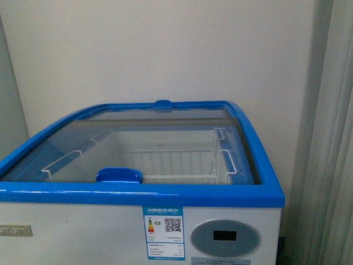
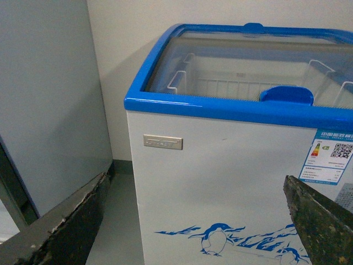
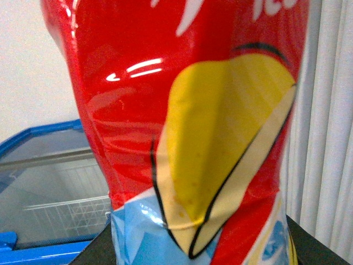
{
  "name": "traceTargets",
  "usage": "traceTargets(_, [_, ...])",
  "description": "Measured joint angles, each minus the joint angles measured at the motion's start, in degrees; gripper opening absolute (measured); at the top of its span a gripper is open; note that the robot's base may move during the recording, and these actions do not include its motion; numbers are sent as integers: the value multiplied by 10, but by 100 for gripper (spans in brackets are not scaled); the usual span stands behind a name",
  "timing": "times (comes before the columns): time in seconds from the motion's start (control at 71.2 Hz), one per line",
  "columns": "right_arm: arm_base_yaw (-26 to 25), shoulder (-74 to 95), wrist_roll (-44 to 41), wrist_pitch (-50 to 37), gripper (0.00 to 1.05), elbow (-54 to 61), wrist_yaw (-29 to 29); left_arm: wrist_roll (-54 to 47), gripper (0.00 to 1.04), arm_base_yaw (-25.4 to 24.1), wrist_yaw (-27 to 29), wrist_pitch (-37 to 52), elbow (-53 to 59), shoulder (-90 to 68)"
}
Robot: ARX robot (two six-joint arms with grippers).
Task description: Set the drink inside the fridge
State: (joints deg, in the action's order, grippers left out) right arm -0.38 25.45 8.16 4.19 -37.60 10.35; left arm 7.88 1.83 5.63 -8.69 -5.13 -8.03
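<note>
The drink (image 3: 187, 110) fills the right wrist view, showing a glossy red label with a yellow shape and a light blue band. My right gripper (image 3: 198, 255) is shut on it, and dark fingers (image 3: 311, 245) show at its lower sides. Its cap is out of view. The fridge (image 1: 138, 221) stands in front, white with a blue top rim (image 1: 143, 194), curved glass lids (image 1: 165, 143) and an oval grey display (image 1: 225, 237). My left gripper (image 2: 193, 232) is open and empty, facing the fridge's (image 2: 220, 182) penguin picture. Neither gripper shows in the front view.
White wire baskets (image 1: 182, 163) show through the glass, with a blue lid handle (image 1: 119, 175) at the front. A pale grey cabinet (image 2: 44, 99) stands left of the fridge, across a narrow floor gap (image 2: 118, 221). A pale curtain (image 1: 331, 143) hangs on the right.
</note>
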Motion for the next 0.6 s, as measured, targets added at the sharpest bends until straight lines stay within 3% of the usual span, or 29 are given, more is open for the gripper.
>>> traceTargets(0.098, [0, 0, 0, 0, 41, 0, 0, 47, 97, -1, -6, 60, -24, -129])
traceTargets(0.183, [0, 0, 0, 0, 41, 0, -3, 45, 97, -1, -29, 185, -55, -263])
traceTargets(0.379, [0, 0, 0, 0, 41, 0, -1, -91, 97, 19, -121, 445, -193, -546])
traceTargets(0.464, [0, 0, 0, 0, 41, 0, -1, -167, 97, 34, -174, 487, -261, -632])
traceTargets(0.604, [0, 0, 0, 0, 41, 0, -1, -311, 97, 61, -253, 467, -388, -754])
